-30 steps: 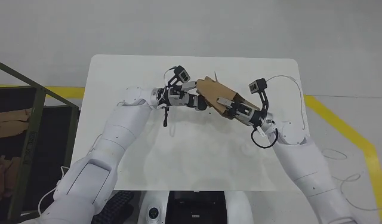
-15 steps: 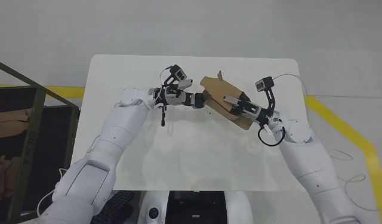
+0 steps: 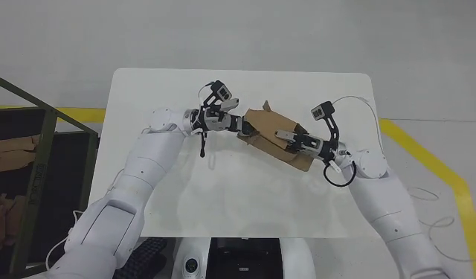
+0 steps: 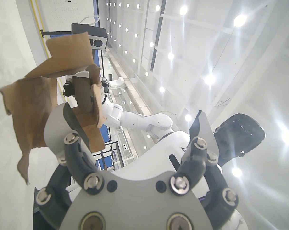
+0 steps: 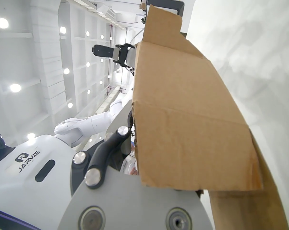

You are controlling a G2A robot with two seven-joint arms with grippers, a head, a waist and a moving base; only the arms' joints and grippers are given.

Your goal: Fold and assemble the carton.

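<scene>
The brown carton [image 3: 271, 130] hangs half-formed over the middle of the white table [image 3: 149, 93], flaps loose, between my two arms. My left gripper [image 3: 239, 124] is at the carton's left end and stands open. In the left wrist view its fingers [image 4: 63, 120] are spread wide, and one of them lies against a flap of the carton [image 4: 32, 106]. My right gripper [image 3: 291, 138] holds the carton's right part from the right. In the right wrist view a carton panel [image 5: 182, 120] covers one finger of that gripper.
A dark green rack [image 3: 30, 130] with cardboard pieces stands off the table's left side. A thin black strip [image 3: 202, 141] is attached to the left wrist. The table has free room in front and at the back.
The carton has turned and shifted toward the table's front and left with the right gripper. The left gripper has hardly moved.
</scene>
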